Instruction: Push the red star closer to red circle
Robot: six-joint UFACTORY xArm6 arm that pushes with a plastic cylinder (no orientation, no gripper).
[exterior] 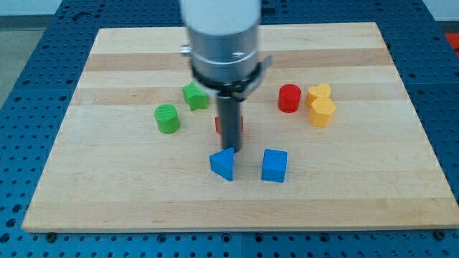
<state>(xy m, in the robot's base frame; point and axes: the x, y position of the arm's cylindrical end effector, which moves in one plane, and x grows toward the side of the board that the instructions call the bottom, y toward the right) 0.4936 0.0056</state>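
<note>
Rod tip, my tip [231, 148], sits just at 12 o'clock of the blue triangular block [223, 164], seemingly touching its top edge. No gripper on this arm, only the straight dark rod [230, 122] under a grey cylinder housing [222, 43], so nothing spread or pinching.

Red star [219, 125] is mostly hidden behind the rod, near desk centre; only red slivers show on both sides of the rod, shape not clear. Red circle [289, 98] lies at 2 o'clock from the star, well apart.

Two yellow blocks sit just at 3 o'clock of the red circle: upper yellow block [320, 92] and lower yellow block [322, 112], touching each other. Blue cube [274, 165] is at 3 o'clock of the blue triangular block, near, not touching. Green cylinder [167, 118] is at 9 o'clock of the star; green star-like block [195, 95] is at 11 o'clock, partly under the housing.

Wooden desk [107, 193] rests on a blue perforated base [29, 43].
</note>
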